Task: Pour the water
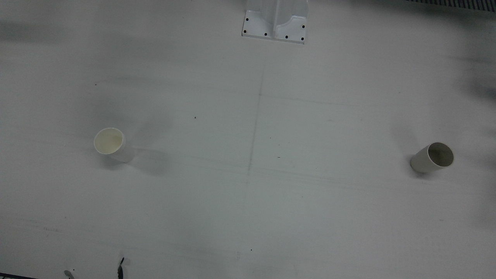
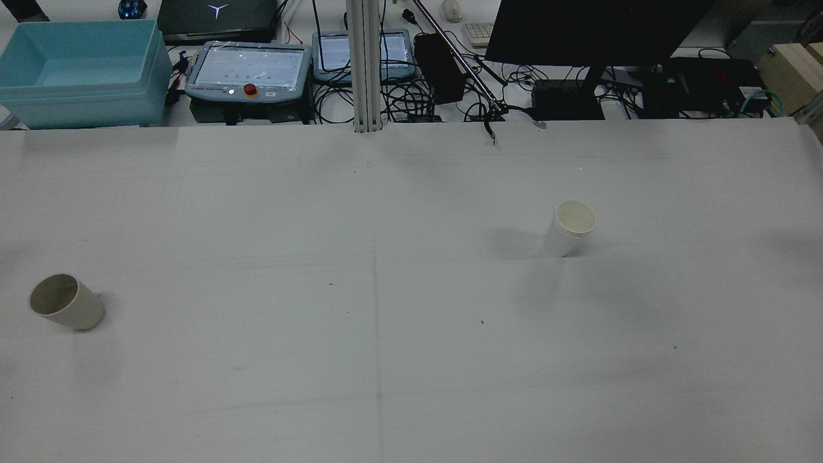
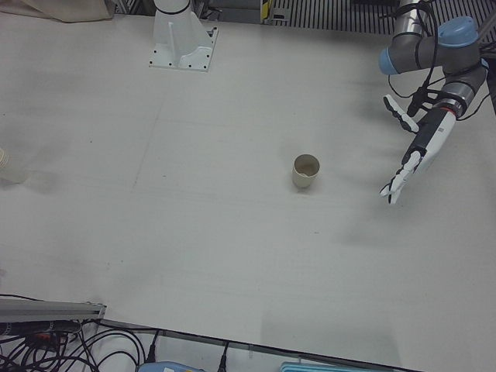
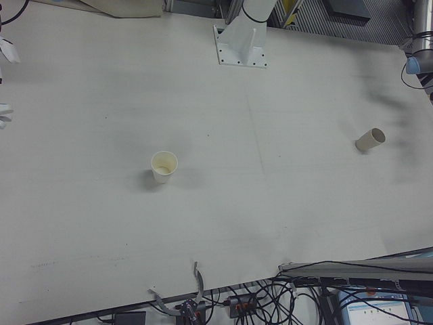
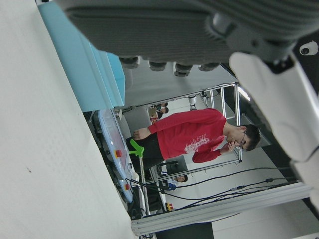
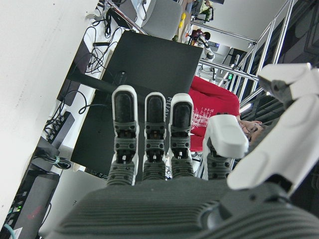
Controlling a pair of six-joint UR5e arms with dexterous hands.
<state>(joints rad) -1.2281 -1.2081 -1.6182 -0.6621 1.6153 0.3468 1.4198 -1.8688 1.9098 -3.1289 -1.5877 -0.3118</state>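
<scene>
White cup [image 1: 110,143] observed upright on table [image 1: 248,186], pale residue inside. Grey cup [image 1: 433,158] upright, well apart from white cup, on opposite half. Left hand [image 3: 411,155] raised beside grey cup, fingers extended, nothing held. Right hand [image 6: 169,164] fingers straight, side by side, nothing held, away from cups.

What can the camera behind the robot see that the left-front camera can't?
Only the rear view shows the black monitor beyond the table. Only the left-front view shows the left hand, open and empty, off to one side of the grey cup. Both show the grey cup standing upright on the white table. The white cup is whole in the rear view, but only its edge shows at the left-front view's border.
</scene>
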